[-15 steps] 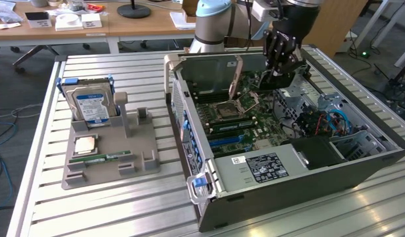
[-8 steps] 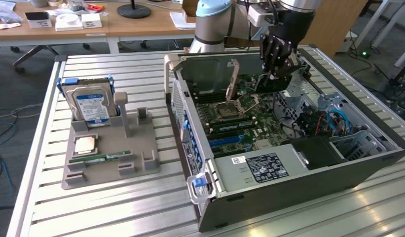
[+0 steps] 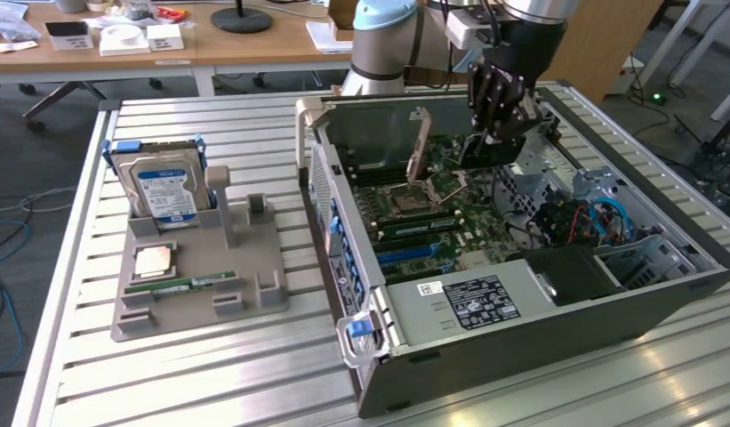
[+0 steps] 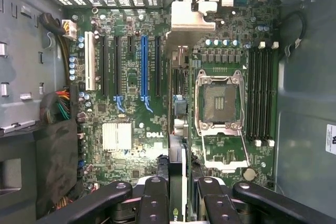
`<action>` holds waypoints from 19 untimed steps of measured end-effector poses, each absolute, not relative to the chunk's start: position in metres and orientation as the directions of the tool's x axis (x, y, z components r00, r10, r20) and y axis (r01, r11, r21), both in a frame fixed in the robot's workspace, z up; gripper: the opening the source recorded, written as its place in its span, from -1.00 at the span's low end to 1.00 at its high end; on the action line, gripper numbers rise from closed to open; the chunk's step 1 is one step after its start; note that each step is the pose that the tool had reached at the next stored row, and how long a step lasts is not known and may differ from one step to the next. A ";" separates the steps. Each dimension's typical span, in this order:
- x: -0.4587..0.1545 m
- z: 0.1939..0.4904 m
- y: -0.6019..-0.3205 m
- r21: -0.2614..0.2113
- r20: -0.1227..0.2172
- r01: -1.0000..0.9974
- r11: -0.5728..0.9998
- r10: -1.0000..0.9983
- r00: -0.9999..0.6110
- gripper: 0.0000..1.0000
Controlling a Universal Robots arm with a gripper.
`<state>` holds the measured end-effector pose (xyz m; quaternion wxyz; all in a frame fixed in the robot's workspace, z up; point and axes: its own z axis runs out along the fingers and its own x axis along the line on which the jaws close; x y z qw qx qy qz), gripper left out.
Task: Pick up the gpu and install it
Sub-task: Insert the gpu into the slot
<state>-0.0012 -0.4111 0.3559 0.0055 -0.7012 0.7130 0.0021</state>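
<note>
I see tool [image 3: 498, 116] clenched on gpu [image 3: 485, 153], card edge-on betw fingers [image 4: 157, 192], hanging over mobo [image 4: 131, 145] inside open pc case [image 3: 649, 298], not seated yet, hdd [image 3: 163, 191] + ram stick [image 3: 180, 285] on counter [image 3: 222, 378].

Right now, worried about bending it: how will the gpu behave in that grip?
The gpu, pinched in the gripper, is a thin flat card: likely stiff and light. Held at one edge over the motherboard, it could pivot if bumped. Its exposed board is probably fragile.
</note>
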 end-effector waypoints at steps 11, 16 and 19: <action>-0.009 0.346 -0.411 -0.005 -0.010 -1.000 0.016 -1.000 -0.016 -0.47; -0.011 0.344 -0.412 -0.008 -0.010 -1.000 0.016 -1.000 -0.016 -0.47; -0.013 0.344 -0.416 -0.010 -0.010 -1.000 0.015 -1.000 -0.015 -0.47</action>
